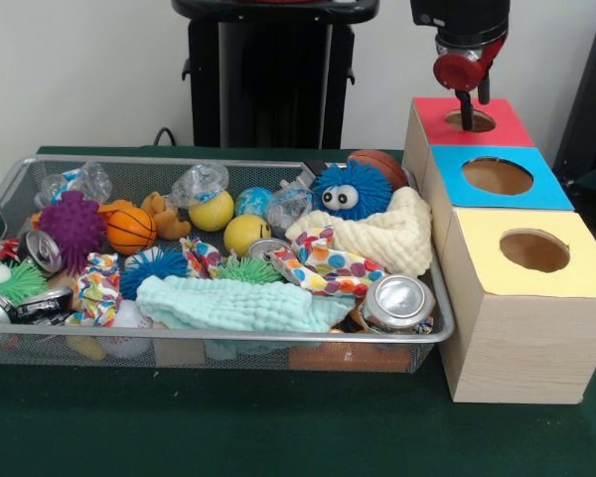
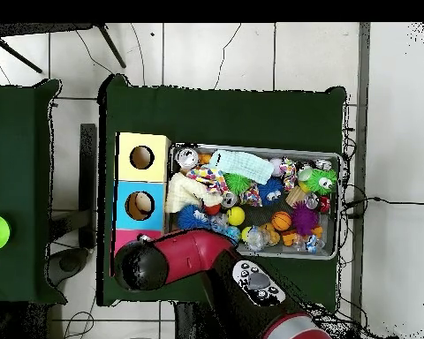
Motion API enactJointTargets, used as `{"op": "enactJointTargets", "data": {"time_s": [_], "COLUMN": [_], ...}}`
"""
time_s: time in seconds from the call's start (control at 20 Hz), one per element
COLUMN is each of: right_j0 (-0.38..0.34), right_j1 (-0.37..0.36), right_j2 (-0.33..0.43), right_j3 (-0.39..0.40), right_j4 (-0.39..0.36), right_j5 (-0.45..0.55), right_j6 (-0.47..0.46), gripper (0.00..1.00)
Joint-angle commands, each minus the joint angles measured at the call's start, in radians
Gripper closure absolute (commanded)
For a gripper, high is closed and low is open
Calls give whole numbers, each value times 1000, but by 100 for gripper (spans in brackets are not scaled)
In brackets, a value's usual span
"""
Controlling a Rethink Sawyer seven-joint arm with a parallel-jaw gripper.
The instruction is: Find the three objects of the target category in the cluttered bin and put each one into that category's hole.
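Green cloth covered the table (image 1: 278, 427), where a wire mesh bin (image 1: 432, 333) sat crammed with balls, cans and cloths. At the bin's 3 o'clock in the front view stood three wooden boxes, topped red (image 1: 507, 124), blue (image 1: 541, 189) and yellow (image 1: 576, 260). The gripper (image 1: 467, 117) hung in the red box's hole (image 1: 471, 121); it was open.

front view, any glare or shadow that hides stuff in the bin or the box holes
Front view: even light; a bright glint on the can lid at the bin's near right corner, nothing hidden by it; the yellow box's hole is dim inside; the gripper hangs over the red box's hole. Overhead view: the arm covers the red box, so its hole cannot be seen there.
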Motion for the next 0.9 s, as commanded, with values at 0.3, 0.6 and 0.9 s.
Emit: {"op": "enactJointTargets", "data": {"time_s": [0.3,0.6,0.9], "right_j0": [-127,-137,-198], "right_j1": [-138,-192,-229], "right_j2": [17,-16,-20], "right_j3": [-4,10,-25], "right_j4": [81,116,92], "right_j5": [54,188,211], "right_j6": [155,139,73], "gripper": [0,0,0]}}
